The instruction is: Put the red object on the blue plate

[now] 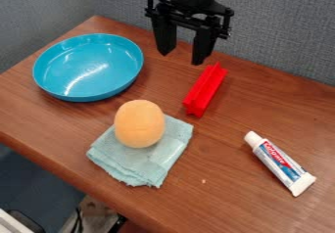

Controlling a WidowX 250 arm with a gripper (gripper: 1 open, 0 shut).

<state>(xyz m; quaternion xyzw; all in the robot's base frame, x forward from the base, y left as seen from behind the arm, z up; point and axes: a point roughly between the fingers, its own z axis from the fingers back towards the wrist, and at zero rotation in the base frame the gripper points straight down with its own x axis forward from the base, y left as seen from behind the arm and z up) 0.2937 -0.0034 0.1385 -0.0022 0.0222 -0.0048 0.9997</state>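
The red object [205, 88], a bright red long block, lies on the wooden table [249, 105] right of centre, pointing slightly towards the back right. My gripper [185, 53] hangs above and just behind the block's far end, pointing straight down, its two black fingers spread open with nothing between them. The blue plate [88, 67], a round glossy turquoise dish, sits at the left rear of the table, empty, well to the left of the gripper.
An orange ball [139, 122] rests on a pale teal folded cloth [141, 151] at the front centre. A white toothpaste tube [280, 163] lies at the front right. The table edge runs diagonally along the lower left.
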